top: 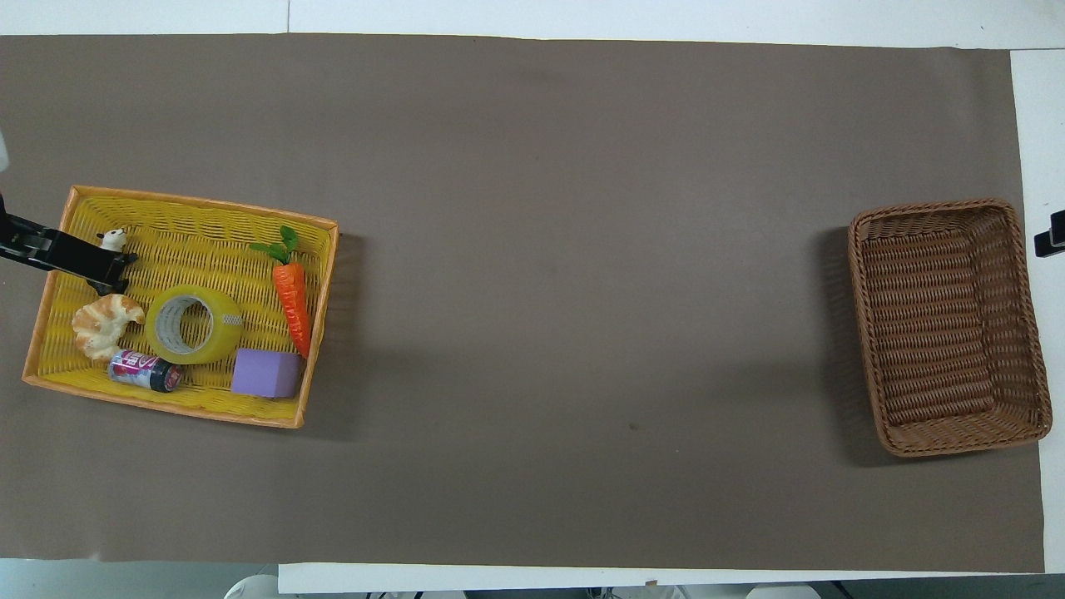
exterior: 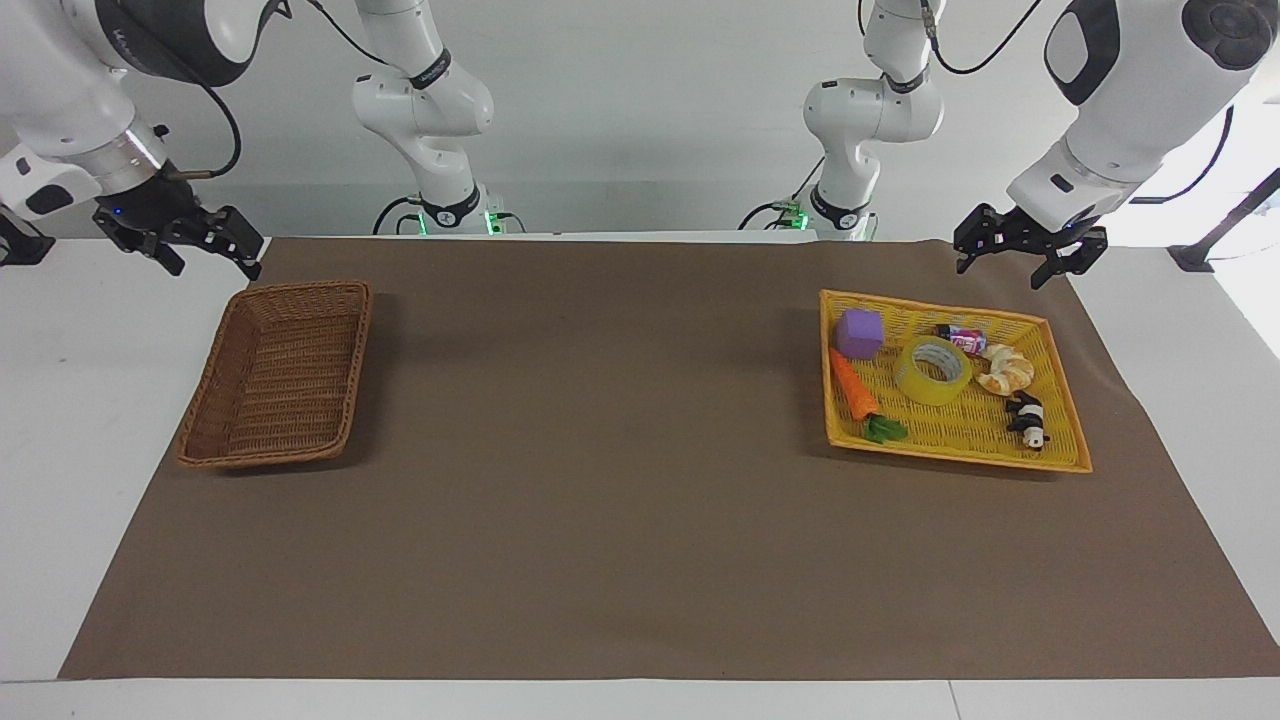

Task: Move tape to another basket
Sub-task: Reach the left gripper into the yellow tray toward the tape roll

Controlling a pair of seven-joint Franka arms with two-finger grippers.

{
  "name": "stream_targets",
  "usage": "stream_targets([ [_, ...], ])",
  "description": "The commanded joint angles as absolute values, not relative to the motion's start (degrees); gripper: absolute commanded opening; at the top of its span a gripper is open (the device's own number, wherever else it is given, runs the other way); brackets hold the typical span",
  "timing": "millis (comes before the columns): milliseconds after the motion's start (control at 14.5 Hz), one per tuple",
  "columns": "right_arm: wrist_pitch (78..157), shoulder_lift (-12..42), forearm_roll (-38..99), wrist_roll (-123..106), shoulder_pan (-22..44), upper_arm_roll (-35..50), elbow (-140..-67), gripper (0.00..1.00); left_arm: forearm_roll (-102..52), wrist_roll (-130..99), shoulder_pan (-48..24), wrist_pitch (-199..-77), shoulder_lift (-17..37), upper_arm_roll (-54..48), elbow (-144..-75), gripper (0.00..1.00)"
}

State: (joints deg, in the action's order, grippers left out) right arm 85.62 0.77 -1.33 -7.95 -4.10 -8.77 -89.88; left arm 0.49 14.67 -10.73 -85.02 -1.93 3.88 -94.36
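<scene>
The tape [exterior: 935, 370] [top: 194, 324], a yellow translucent roll with a white core, lies flat in the yellow tray [exterior: 950, 430] [top: 200, 225] at the left arm's end of the table. The dark brown wicker basket [exterior: 280, 375] [top: 940, 324] stands empty at the right arm's end. My left gripper [exterior: 1005, 270] hangs open in the air over the tray, holding nothing. In the overhead view one of its fingers [top: 75, 258] shows across the tray's corner. Open as well, my right gripper [exterior: 210, 262] hangs high above the brown basket.
Sharing the tray with the tape are a toy carrot [exterior: 855, 385], a purple cube [exterior: 860, 333], a croissant [exterior: 1005, 370], a small can [exterior: 962, 338] and a panda figure [exterior: 1028, 420]. A brown mat [exterior: 600, 450] covers the table between the two baskets.
</scene>
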Motion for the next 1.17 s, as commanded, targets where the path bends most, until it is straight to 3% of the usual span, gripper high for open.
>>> stream_targets([
  [0, 86.22, -0.26, -1.58, -9.14, -4.22, -8.44, -91.14, 0.99, 0.35, 14.68, -10.28, -84.29, -2.9, 3.78, -95.45, 1.0],
  [276, 86.13, -0.26, -1.49, -9.14, -4.39, -8.44, -91.23, 0.99, 0.26, 14.32, -10.37, -84.2, -2.99, 3.78, -95.8, 1.0],
  [415, 86.13, -0.26, -1.49, -9.14, -4.31, -8.44, -91.23, 0.99, 0.35, 14.59, -10.28, -84.99, -4.82, 3.78, -99.29, 1.0],
  [553, 86.13, -0.26, -1.49, -9.14, -4.31, -8.44, -91.23, 0.99, 0.26, 14.5, -8.89, -89.79, -9.55, 3.78, -109.02, 1.0],
  [760, 86.13, -0.26, -1.49, -9.14, -4.31, -8.44, -91.23, 0.99, 0.26, 13.97, -7.13, -106.57, -18.44, 3.78, -127.83, 1.0],
  [1105, 86.13, -0.26, -1.49, -9.14, -4.31, -8.44, -91.23, 0.99, 0.26, 14.33, -2.73, -118.97, -16.09, 3.6, -135.42, 0.99],
])
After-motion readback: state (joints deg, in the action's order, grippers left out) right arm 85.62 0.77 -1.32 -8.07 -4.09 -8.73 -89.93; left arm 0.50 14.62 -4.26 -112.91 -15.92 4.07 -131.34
